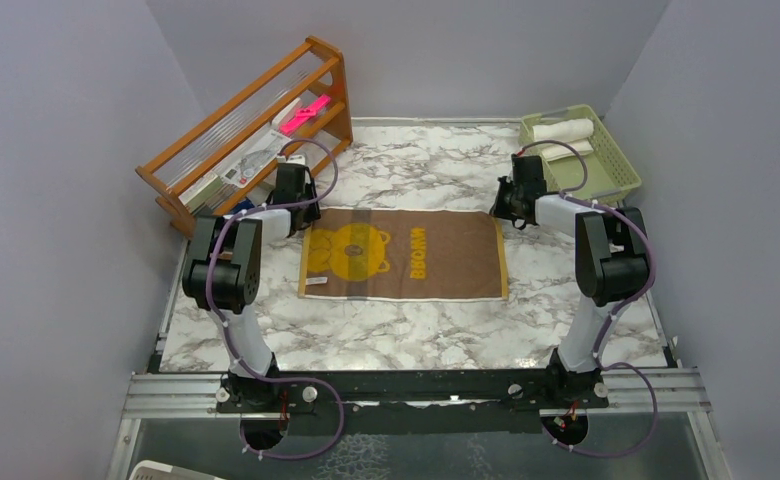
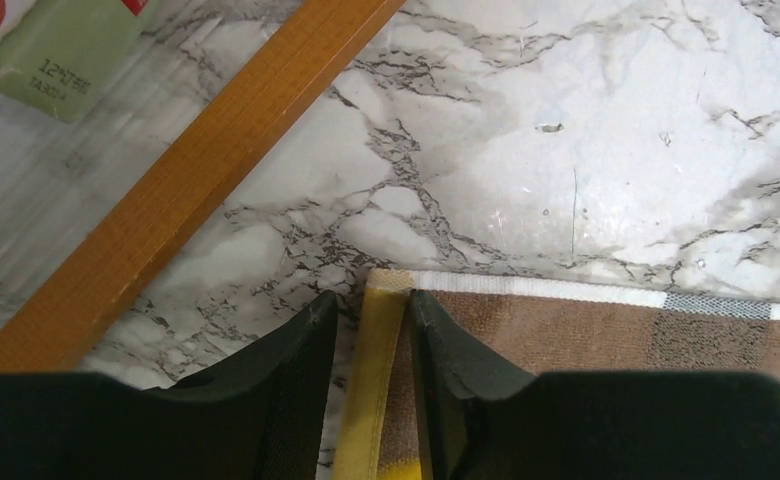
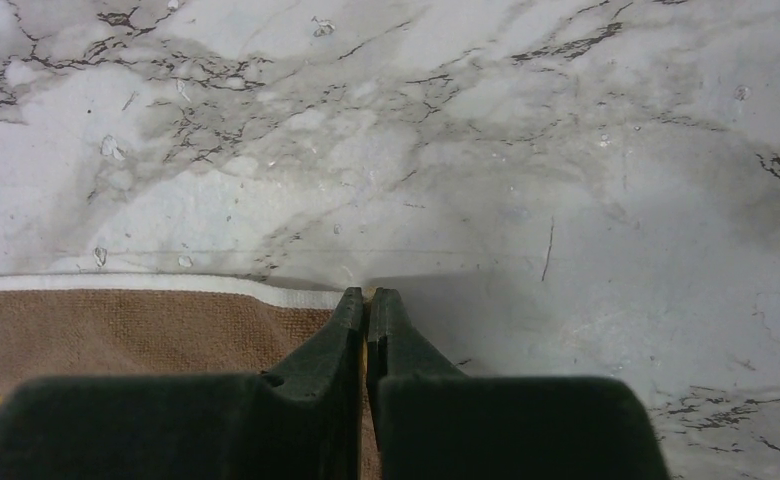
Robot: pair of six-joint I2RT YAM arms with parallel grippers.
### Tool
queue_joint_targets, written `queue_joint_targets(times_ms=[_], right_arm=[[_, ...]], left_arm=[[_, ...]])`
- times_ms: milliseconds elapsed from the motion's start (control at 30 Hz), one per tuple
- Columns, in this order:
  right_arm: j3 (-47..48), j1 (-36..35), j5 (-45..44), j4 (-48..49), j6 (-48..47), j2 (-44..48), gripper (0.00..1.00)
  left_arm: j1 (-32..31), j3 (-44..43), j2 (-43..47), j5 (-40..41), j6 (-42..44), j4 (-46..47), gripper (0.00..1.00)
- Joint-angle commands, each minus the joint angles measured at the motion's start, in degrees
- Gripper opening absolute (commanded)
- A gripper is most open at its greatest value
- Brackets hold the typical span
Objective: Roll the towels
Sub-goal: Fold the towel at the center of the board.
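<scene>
We are working over the marble desk (image 1: 416,335), where the brown towel (image 1: 436,262) is lying flat, print up. The green basket (image 1: 621,165) at the far right corner is holding the rolled cream towel (image 1: 566,131). Our left gripper (image 2: 371,300) is standing narrowly open, straddling the brown towel's far left yellow hem. Our right gripper (image 3: 367,296) is pinching shut on its far right corner.

Right claw (image 3: 367,295) pinched shut on brown towel (image 3: 116,340) corner, marble table (image 3: 466,150).
</scene>
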State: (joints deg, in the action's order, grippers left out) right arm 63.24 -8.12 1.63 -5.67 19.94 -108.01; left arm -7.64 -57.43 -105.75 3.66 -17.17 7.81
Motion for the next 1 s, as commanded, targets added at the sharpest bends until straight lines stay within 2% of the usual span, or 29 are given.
queue_joint_targets(times_ms=[0,67,100,200,367,533,700,967], right_arm=[[-0.9,0.4,2.6,1.3,0.7,0.8,0.01],[-1.0,0.4,3.1,1.6,0.8,1.0,0.01],[-0.9,0.4,3.3,1.6,0.8,1.0,0.01],[-1.1,0.4,3.3,1.9,0.8,1.6,0.01],[-1.5,0.5,2.4,2.5,1.3,4.0,0.01],[2.0,1.9,4.3,2.0,3.0,5.3,0.01],[4.8,2.0,1.5,1.7,3.3,5.3,0.01],[-5.1,2.1,-0.5,8.1,7.5,12.3,0.01]], left_arm=[[-0.2,-1.4,-1.9,2.3,0.2,0.8,0.35],[-0.2,-1.5,-2.1,2.5,0.1,1.0,0.32],[-0.2,-1.8,-2.3,2.6,0.1,0.7,0.27],[-0.2,-3.2,-3.4,2.5,0.2,-0.3,0.00],[-0.2,-3.8,-2.9,-0.3,2.2,0.8,0.00],[-0.2,-2.1,2.9,1.5,3.7,3.6,0.00],[0.0,0.8,7.9,4.3,5.0,7.1,0.00],[0.0,9.7,16.0,2.7,3.3,11.0,0.00]])
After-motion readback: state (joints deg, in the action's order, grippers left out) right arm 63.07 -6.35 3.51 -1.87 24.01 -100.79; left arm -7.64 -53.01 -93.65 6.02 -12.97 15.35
